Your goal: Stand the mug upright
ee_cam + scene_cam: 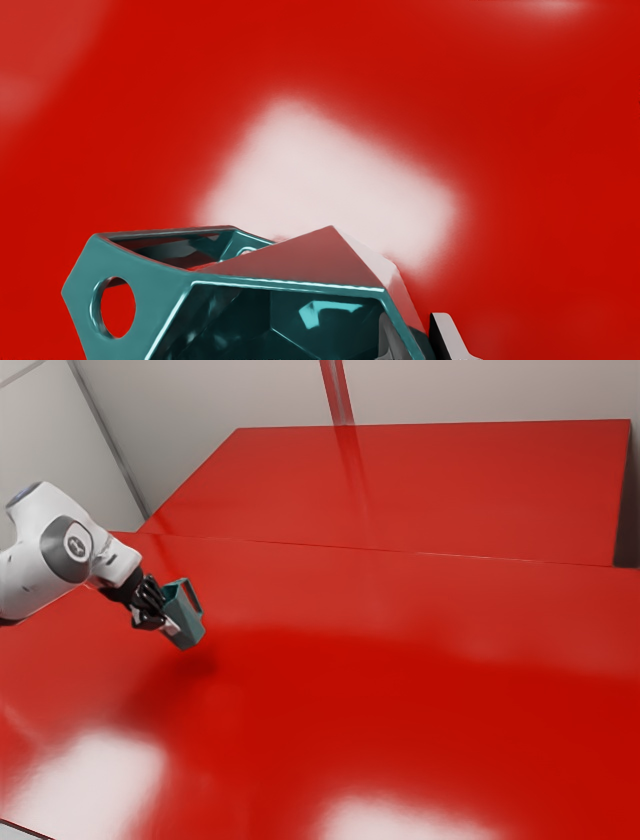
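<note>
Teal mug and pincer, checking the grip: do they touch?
Touching: the wrist view shows the pincer gripping the wall of the teal mug, one finger inside, one outside.

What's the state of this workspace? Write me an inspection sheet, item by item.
Surface: glossy red table, with pale glare patches.
Job's things: one teal mug with a handle, tilted, not upright; whether it touches the table, I cannot tell.
Clutter: nothing seen.
Gripper: black gripper shut on the mug's wall, one finger inside, one outside.
Cables: nothing seen.
Surroundings: pale wall behind, with a red strip running down it.
</note>
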{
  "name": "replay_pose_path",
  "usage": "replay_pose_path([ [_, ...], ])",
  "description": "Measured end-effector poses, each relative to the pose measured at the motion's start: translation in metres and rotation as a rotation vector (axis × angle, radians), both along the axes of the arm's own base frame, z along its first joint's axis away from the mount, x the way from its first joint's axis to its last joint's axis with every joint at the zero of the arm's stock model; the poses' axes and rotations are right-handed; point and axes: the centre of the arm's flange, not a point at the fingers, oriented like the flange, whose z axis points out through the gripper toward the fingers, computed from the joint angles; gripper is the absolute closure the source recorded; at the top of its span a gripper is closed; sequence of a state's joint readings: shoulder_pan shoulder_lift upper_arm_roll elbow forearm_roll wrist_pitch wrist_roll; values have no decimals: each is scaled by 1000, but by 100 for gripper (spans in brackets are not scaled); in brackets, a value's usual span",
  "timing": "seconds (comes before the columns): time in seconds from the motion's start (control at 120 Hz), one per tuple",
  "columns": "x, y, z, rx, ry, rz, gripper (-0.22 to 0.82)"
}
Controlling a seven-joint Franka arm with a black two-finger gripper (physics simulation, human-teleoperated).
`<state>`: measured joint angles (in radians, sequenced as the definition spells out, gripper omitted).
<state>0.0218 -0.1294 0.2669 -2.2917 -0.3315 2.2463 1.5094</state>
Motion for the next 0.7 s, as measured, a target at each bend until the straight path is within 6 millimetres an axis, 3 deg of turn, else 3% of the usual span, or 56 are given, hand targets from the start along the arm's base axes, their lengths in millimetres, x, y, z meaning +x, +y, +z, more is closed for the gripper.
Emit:
replay_pose_path([
  [0.175,-8,-42,-12,67,111,128,78],
  [0.4,0,-97,-28,249,175,223,77],
  [0.7,4,-112,-54,284,236,495,77],
])
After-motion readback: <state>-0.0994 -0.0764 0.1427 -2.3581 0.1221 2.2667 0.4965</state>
